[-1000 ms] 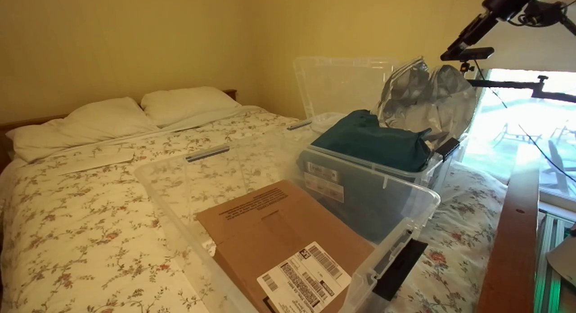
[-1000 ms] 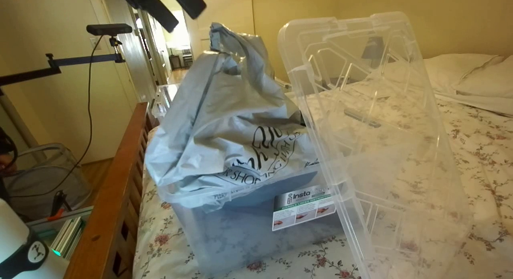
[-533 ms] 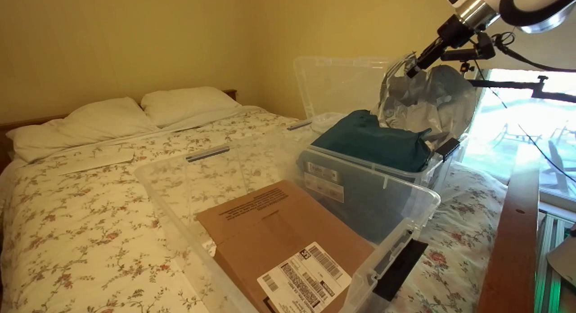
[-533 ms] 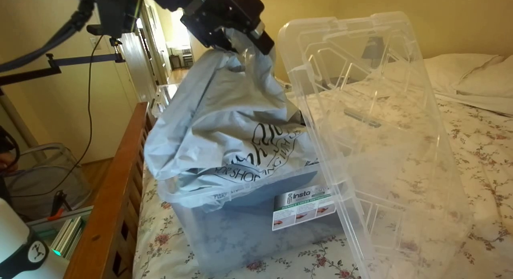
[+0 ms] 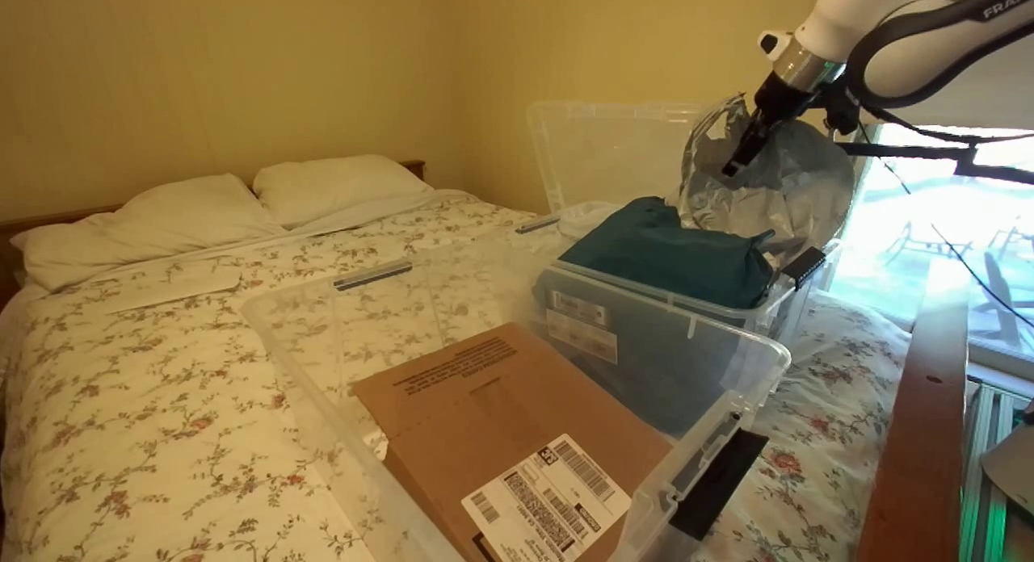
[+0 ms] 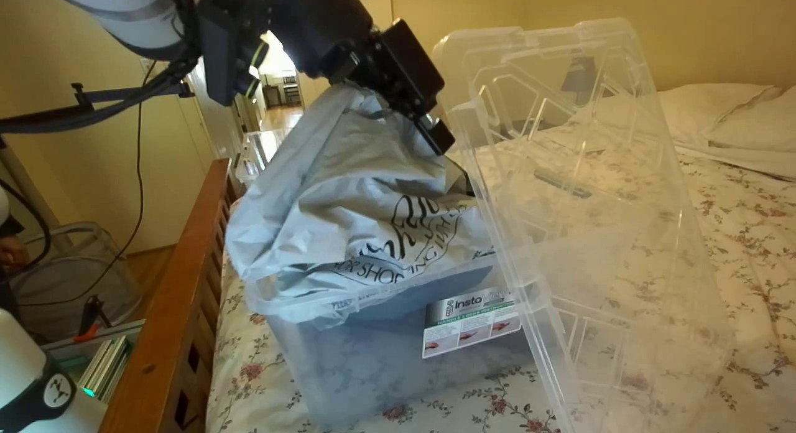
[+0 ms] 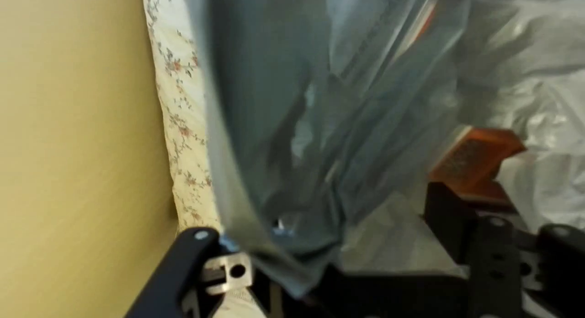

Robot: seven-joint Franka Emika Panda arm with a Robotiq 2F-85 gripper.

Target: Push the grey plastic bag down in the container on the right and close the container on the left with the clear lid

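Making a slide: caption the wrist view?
Open fingers with part of the bag between them, floral bedding at left.

Home bedroom: bed [image 5: 161,384] and pillows [image 5: 339,189].

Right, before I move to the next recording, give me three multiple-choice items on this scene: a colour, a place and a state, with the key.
1. What colour is the soft bundle beside the grey bag?
A. Red
B. Teal
C. Yellow

2. Where is the cardboard box?
A. Under the soft bundle
B. On top of the grey bag
C. Inside a clear container

3. How is the clear lid placed?
A. Standing tilted
B. Shut over the cardboard box
C. Flat on the soft bundle

1: B, its blue-green surface shows plainly in an exterior view.
2: C, see-through walls surround it in an exterior view.
3: A, it stands at a slant in both exterior views, and the cardboard box lies uncovered.
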